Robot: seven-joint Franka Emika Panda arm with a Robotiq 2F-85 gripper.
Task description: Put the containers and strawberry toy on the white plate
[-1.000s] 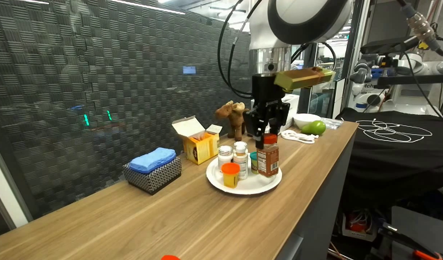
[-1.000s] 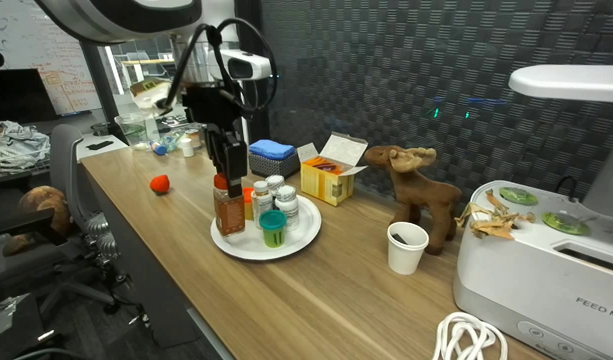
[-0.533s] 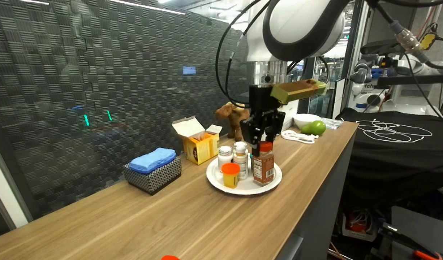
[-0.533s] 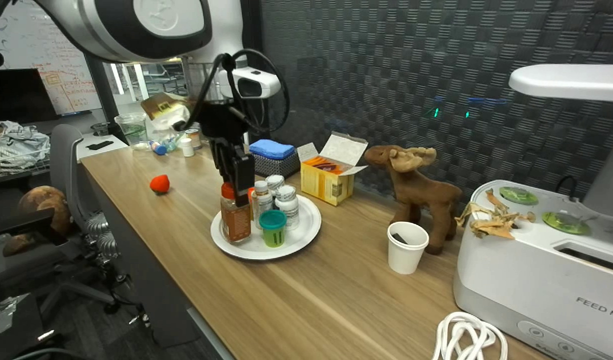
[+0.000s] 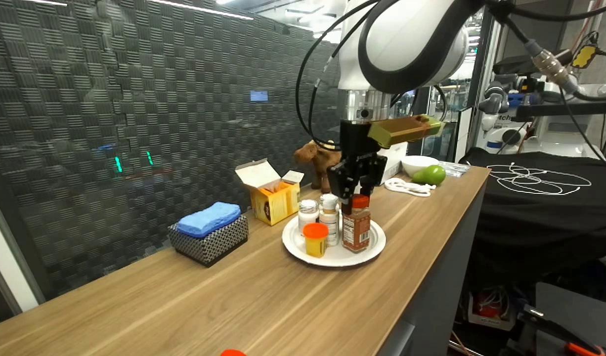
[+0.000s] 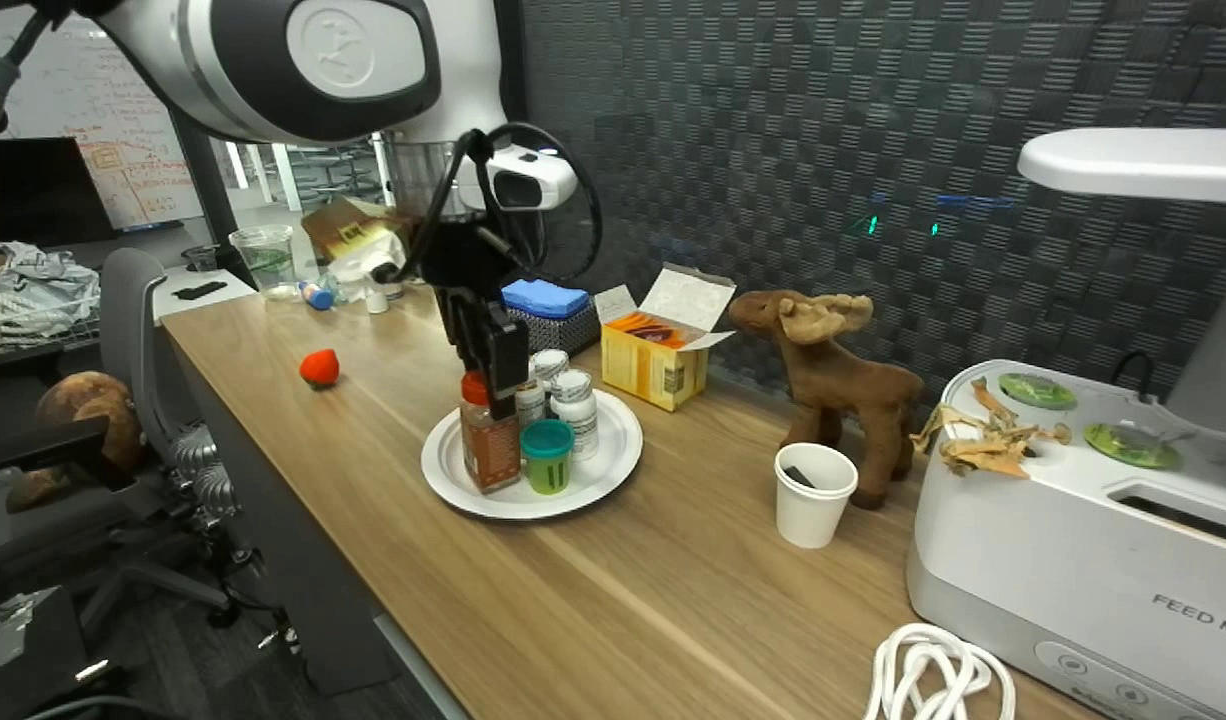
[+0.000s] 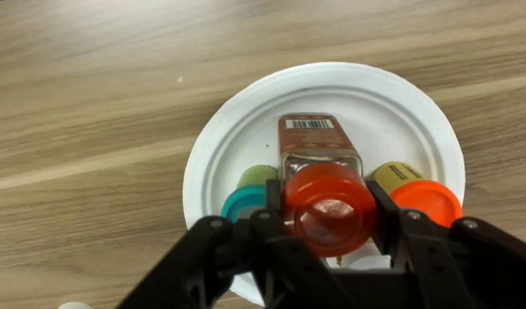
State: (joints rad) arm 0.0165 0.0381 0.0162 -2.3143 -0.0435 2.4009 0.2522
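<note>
Shifted since the earlier frames, in an exterior view: one spice jar (image 6: 491, 452), clear, reddish within, now lower and further toward frame right over the white plate (image 6: 621, 450). Tool: gripper (image 7: 326, 197), jaws drawn in to the width of the jar's red cap (image 7: 330, 210), pressing it from both sides at the centre of the wrist view. Jar: roughly upright; whether its base bears on the plate cannot be told. Companions on the plate, unmoved: teal-lidded tub (image 6: 547, 462), just beside the jar toward frame right, contact uncertain; white-capped bottles (image 6: 576, 420), behind that tub; orange-lidded tub (image 5: 316, 242), left of the jar in an exterior view. Outstanding: strawberry toy (image 6: 319, 369), red, on the wooden counter (image 6: 613, 600), left of the frame at mid-height, well apart from the plate. Handling, as judged: jar stiff, its weight in the filled body; wall glass or hard plastic, undetermined, so best treated as breakable; cap smooth and liable to slip or let the body swing, hence a firm, level hold until the base is seated. Toy probably light, perhaps yielding, apt to roll; take it gently across its broadest part, from above.
</note>
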